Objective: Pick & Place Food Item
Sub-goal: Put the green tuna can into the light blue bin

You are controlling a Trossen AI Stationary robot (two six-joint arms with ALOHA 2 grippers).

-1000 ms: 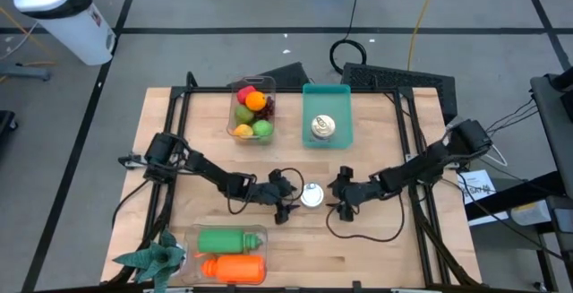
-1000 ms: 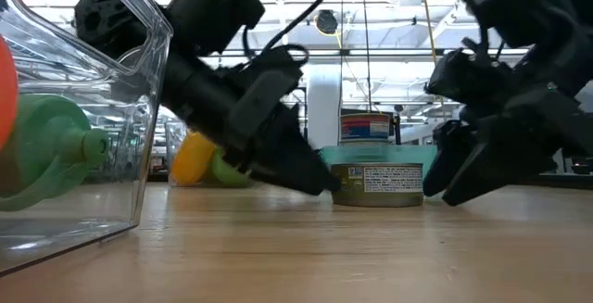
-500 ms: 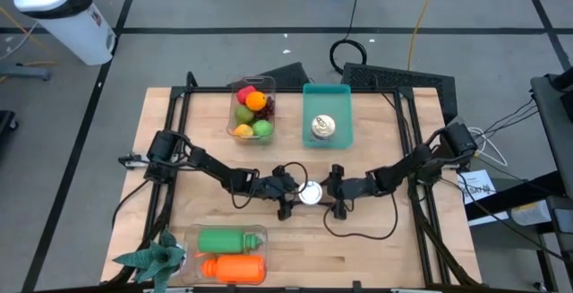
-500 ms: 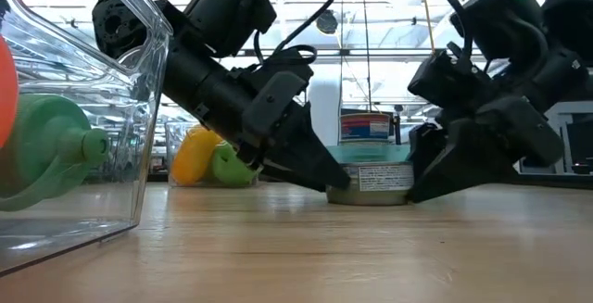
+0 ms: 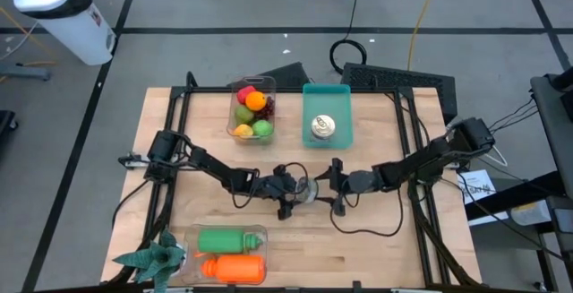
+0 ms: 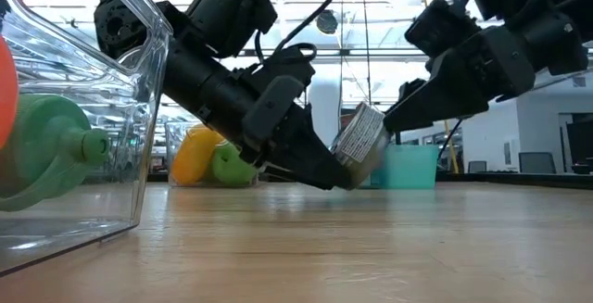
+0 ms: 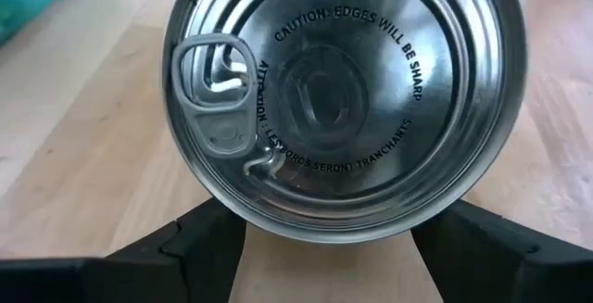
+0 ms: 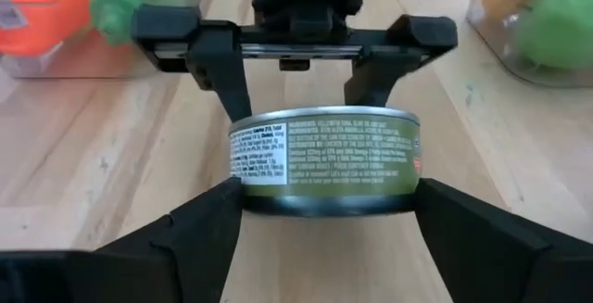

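Observation:
A low round can (image 5: 310,188) with a green label and a pull-tab lid is at the middle of the table, between both grippers. It stands tilted, its lid (image 7: 343,99) facing my left arm. My left gripper (image 5: 295,192) comes from the table's left and is part open at the can's low side. My right gripper (image 5: 324,184) comes from the right and is shut on the raised side (image 6: 371,127). I cannot tell whether the can's low edge (image 6: 347,181) touches the wood. My left gripper has its two fingers (image 7: 208,238) apart, at the can's low part nearest the table. They slant down from the table's left. The lid tilts toward this arm. My right gripper pinches the can's labelled side wall (image 8: 243,178) between its two fingers (image 8: 208,224), one at each end of the can's width. The fingers come from the table's right, slanting slightly down. This side of the can is raised off the table.
A teal bin (image 5: 343,91) holding a second can (image 5: 322,128) stands at the far middle, with a clear tub of fruit (image 5: 252,109) to its left. A clear container with green and orange bottles (image 5: 228,253) lies near the front left, beside a green plant-like toy (image 5: 148,257).
My right gripper has gone toward the table's left until its fingers stood around the can, then risen and tipped upward. The can, flat on the table before, has tipped up on its right side, its lid turning toward my left arm, which has stayed at the can.

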